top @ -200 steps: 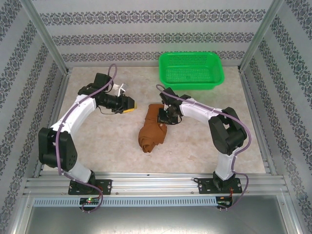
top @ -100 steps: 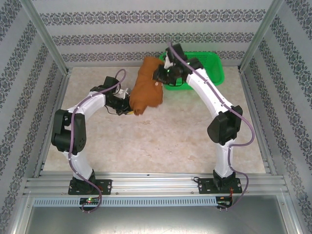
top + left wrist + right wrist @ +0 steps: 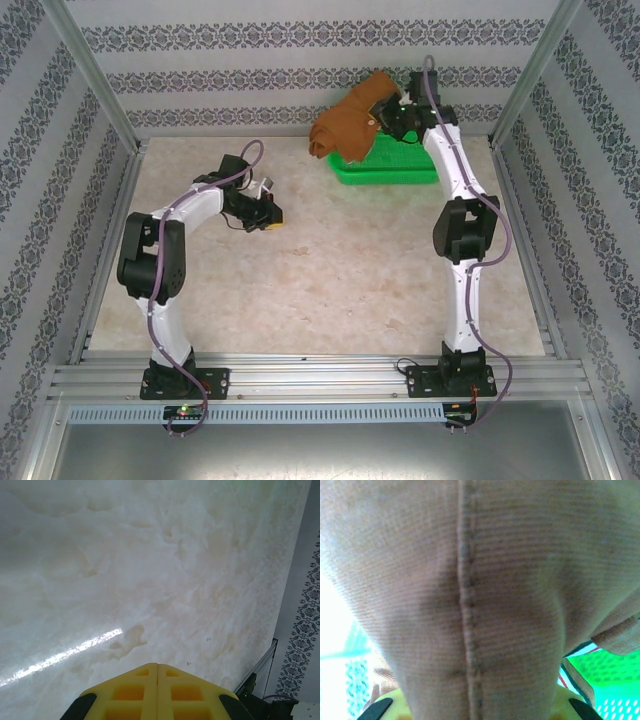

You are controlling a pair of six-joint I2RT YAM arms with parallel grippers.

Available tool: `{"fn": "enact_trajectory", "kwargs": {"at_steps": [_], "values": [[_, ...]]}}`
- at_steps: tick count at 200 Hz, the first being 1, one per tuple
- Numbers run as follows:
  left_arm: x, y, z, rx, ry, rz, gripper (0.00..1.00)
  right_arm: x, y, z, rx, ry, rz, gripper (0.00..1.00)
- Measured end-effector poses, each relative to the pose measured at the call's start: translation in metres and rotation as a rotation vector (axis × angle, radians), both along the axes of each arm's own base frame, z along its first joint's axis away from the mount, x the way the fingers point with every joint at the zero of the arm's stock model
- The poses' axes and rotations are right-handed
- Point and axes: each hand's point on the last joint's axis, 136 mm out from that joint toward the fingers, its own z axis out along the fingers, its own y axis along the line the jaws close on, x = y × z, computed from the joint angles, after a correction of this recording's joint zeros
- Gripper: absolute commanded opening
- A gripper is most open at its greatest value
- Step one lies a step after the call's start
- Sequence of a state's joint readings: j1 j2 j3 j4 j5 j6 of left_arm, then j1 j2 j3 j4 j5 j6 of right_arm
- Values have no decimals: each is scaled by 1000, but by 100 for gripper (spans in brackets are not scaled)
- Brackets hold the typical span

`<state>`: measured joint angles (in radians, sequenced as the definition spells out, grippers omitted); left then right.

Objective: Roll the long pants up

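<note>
The long pants (image 3: 348, 125) are a rust-brown rolled bundle hanging in the air over the left end of the green basket (image 3: 400, 172). My right gripper (image 3: 386, 115) is shut on the bundle from its right side. In the right wrist view the ribbed fabric with a stitched seam (image 3: 470, 580) covers the space between my yellow fingers (image 3: 390, 704). My left gripper (image 3: 274, 222) hovers low over the bare table at left centre. Its yellow fingertips (image 3: 157, 666) are pressed together with nothing between them.
The green mesh basket (image 3: 615, 680) stands at the back right of the marble-patterned table (image 3: 330, 290). Patterned walls and metal posts enclose the table on three sides. An aluminium rail runs along the near edge.
My right arm lifted the pants bundle off the table's middle and carried it back and right over the basket. My left gripper closed and sank lower over the table.
</note>
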<state>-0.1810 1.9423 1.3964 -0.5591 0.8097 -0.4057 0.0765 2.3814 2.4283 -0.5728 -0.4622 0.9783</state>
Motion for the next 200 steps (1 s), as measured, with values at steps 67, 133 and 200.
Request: {"fn": "enact_trajectory", "kwargs": {"at_steps": [67, 133, 200], "values": [[8, 1, -11, 11, 3, 22, 3, 38, -92, -62, 93, -49, -229, 0], [13, 4, -35, 49, 29, 35, 13, 33, -94, -141, 137, 7, -314, 97], [51, 37, -15, 268, -174, 124, 37, -12, -77, -50, -158, -117, -286, 98]]}}
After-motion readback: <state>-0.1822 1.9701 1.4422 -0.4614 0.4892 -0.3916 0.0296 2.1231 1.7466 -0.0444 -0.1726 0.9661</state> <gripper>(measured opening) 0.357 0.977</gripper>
